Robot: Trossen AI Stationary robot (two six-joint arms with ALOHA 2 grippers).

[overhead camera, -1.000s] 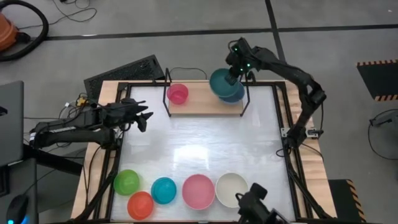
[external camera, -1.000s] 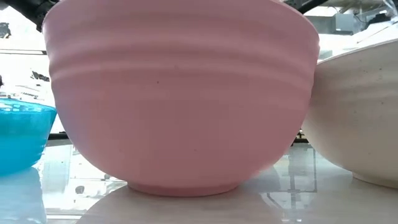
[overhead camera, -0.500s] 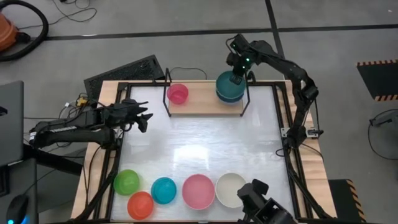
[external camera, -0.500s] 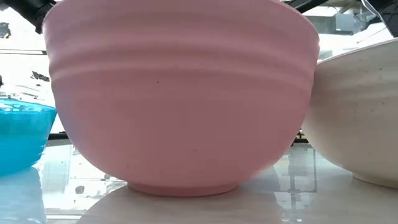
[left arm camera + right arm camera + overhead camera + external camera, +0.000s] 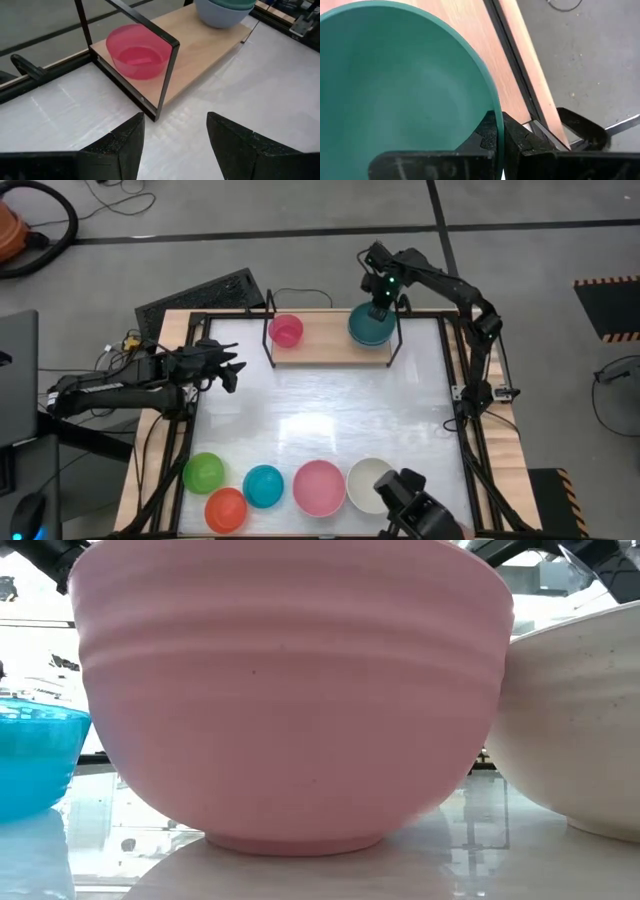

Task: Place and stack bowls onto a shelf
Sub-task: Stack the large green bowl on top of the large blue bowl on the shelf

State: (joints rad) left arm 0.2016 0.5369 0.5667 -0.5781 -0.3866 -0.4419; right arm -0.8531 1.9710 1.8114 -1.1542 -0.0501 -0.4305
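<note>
The light-wood shelf (image 5: 325,348) stands at the table's far edge. On its left end rests the small magenta bowl (image 5: 286,330) (image 5: 137,52). On its right end the dark teal bowl (image 5: 368,326) (image 5: 395,85) sits nested in the grey-blue bowl (image 5: 220,15). My right gripper (image 5: 380,302) (image 5: 501,135) is over the teal bowl's far rim, shut on it. My left gripper (image 5: 232,370) (image 5: 175,122) waits open at the table's left edge, pointing at the shelf. Green (image 5: 203,472), orange (image 5: 225,509), cyan (image 5: 263,485), pink (image 5: 319,486) and cream-white (image 5: 370,483) bowls stand along the near edge. My right gripper pinches the dark teal bowl's rim (image 5: 492,112) on its far side, one finger (image 5: 487,135) inside the bowl and the other finger (image 5: 522,140) outside. The fingers come from above, pointing down. The bowl sits level, nested in the grey-blue bowl on the shelf.
The shelf's black wire uprights (image 5: 397,330) (image 5: 167,75) stand at both its ends, the right one close beside my right gripper. In the low view the pink bowl (image 5: 290,690) fills the picture, with cream-white (image 5: 580,720) and cyan (image 5: 30,755) beside it. A dark device (image 5: 410,505) sits at the near edge.
My right gripper has carried the dark teal bowl from a tilted pose above the grey-blue bowl down into it. The teal bowl has turned level and now covers the grey-blue one. The gripper has shifted slightly downward.
</note>
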